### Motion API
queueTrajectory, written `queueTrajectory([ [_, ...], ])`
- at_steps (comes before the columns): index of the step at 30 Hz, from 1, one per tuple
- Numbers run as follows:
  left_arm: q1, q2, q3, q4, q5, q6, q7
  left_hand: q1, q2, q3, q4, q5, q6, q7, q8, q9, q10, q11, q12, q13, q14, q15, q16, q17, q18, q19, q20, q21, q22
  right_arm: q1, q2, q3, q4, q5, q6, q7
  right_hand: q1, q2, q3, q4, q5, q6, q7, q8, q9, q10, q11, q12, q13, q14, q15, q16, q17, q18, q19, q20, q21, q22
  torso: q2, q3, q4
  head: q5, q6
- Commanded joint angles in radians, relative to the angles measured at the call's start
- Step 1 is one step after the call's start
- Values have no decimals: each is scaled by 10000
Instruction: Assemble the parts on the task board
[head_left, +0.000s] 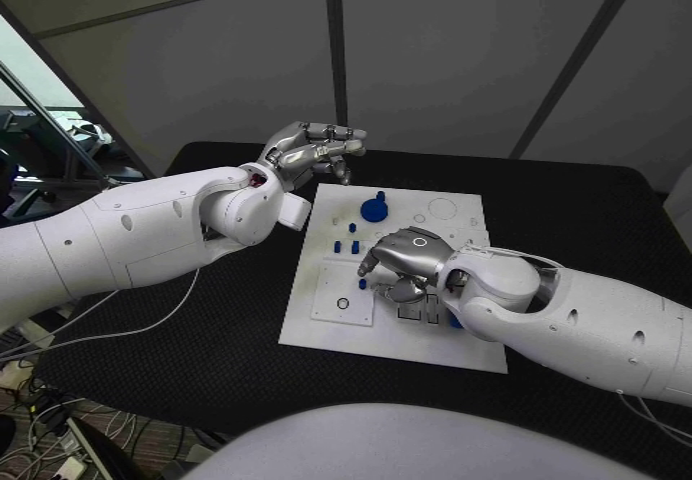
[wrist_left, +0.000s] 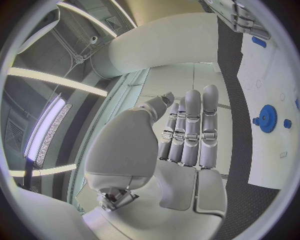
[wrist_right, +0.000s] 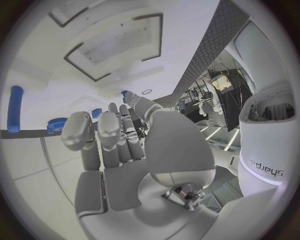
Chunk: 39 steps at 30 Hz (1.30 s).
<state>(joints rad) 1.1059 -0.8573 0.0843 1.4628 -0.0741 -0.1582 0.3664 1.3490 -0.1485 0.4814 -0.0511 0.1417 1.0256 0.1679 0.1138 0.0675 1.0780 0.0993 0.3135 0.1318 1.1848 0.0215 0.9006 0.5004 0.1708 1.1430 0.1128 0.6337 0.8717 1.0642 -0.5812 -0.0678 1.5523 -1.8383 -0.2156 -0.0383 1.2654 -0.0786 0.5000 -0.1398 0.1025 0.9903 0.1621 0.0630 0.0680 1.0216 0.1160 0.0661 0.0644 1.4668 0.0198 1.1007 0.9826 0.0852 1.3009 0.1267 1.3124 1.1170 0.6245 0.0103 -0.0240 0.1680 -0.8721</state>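
R hand (head_left: 408, 262) is moving well above the mid task board (head_left: 325, 330), fingers (wrist_right: 100, 131) curled down toward the plate; whether a part is pinched can't be told, grasp spot hidden under the palm. L hand (head_left: 309, 148) is held up off the board's far-left corner above the black surface (head_left: 173, 360), fingers (wrist_left: 190, 127) pressed together and curled, nothing held. Step judged as pick/seat of a small blue part; blue gear (head_left: 375, 210) and small pegs (head_left: 346, 244) are left standing just beyond R hand, so reaching for another small blue part is called for next.
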Motion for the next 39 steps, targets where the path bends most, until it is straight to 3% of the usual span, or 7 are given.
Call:
queueTrajectory([
  [1, 18, -10, 8, -9, 43, 127, 9, -17, 84, -74, 15, -51, -35, 79, -36, -9, -62, 32, 51, 11, -93, -15, -37, -28, 115, -78, 20, -52, -26, 15, -368, 11, 398, 571, -1306, 378, 9, -84, -100, 23, 55, -90, -5, -10, -7, -1, -13, 88, 20, -19, 56, -62, -58, 135, -80, -8, -69, -32, -16, -7, -16, -70, 58],
  [4, 18, -13, 4, -33, 43, 131, 6, -17, 84, -74, 15, -51, -35, 79, -36, -9, -62, 32, 51, 11, -93, -15, -37, -28, 115, -78, 20, -52, -26, 40, -931, 44, 889, 1097, -1418, 338, -6, -90, -161, 49, 54, -176, -41, -13, -10, 84, -34, 162, 32, -28, 42, -90, -104, 133, -68, -17, -76, -28, -29, -8, -31, -149, 118],
  [10, 16, -2, -21, -74, 44, 150, -1, -16, 87, -75, 16, -50, -36, 79, -36, -9, -64, 31, 53, 11, -94, -15, -37, -30, 115, -79, 21, -54, -27, 196, -1743, 495, 1237, 1358, -537, -381, -95, -158, -327, 134, -12, -403, -44, -10, -14, 213, -75, 276, 31, -60, 7, -220, -287, 140, -73, -37, -125, -79, -43, -11, -52, -364, 272],
  [14, 15, 3, -29, -79, 44, 172, 3, -15, 89, -76, 16, -50, -36, 78, -36, -9, -64, 31, 54, 11, -95, -15, -37, -31, 115, -79, 21, -56, -28, 307, -2156, 639, 1184, 1138, -11, -811, -177, -232, -501, 221, -195, -469, -41, 8, 0, 319, -116, 366, 37, -53, -21, -239, -332, 137, -47, -53, -139, -78, -49, -11, -66, -452, 348],
  [20, 14, 9, -34, -104, 44, 178, 7, 14, 107, -72, 2, -43, -35, 74, -34, -7, -70, 26, 64, 13, -103, -18, -36, -41, 118, -80, 21, -65, -31, 371, -2426, 706, 1008, 811, 387, -1134, -220, -358, -832, 353, -467, -570, 25, 1, 5, 279, -115, 405, 22, -43, -20, -286, -431, 137, -30, -62, -188, -115, -36, -10, -52, -528, 395],
  [27, 13, 45, -36, -133, 44, 213, -30, 14, 107, -72, 2, -43, -35, 74, -34, -7, -70, 26, 64, 13, -103, -18, -36, -41, 118, -80, 21, -65, -31, 389, -2237, 723, 846, 765, 876, -1191, -218, -430, -1217, 485, -541, -837, -1, -5, -6, -71, -74, 294, -2, -46, 6, -325, -513, 157, -85, -57, -302, -255, -20, -6, -31, -521, 394],
  [39, 15, 46, -36, -154, 44, 230, -62, 17, 108, -78, 1, -43, -38, 76, -35, -7, -74, 28, 68, 13, -108, -18, -35, -46, 119, -81, 22, -69, -33, 390, -1712, 720, 196, 483, 816, -1329, 118, -117, -1195, 441, -520, -738, 39, 53, 32, -175, -42, 304, 7, -49, 25, -340, -564, 160, -75, -45, -338, -284, -24, -6, -35, -510, 397],
])
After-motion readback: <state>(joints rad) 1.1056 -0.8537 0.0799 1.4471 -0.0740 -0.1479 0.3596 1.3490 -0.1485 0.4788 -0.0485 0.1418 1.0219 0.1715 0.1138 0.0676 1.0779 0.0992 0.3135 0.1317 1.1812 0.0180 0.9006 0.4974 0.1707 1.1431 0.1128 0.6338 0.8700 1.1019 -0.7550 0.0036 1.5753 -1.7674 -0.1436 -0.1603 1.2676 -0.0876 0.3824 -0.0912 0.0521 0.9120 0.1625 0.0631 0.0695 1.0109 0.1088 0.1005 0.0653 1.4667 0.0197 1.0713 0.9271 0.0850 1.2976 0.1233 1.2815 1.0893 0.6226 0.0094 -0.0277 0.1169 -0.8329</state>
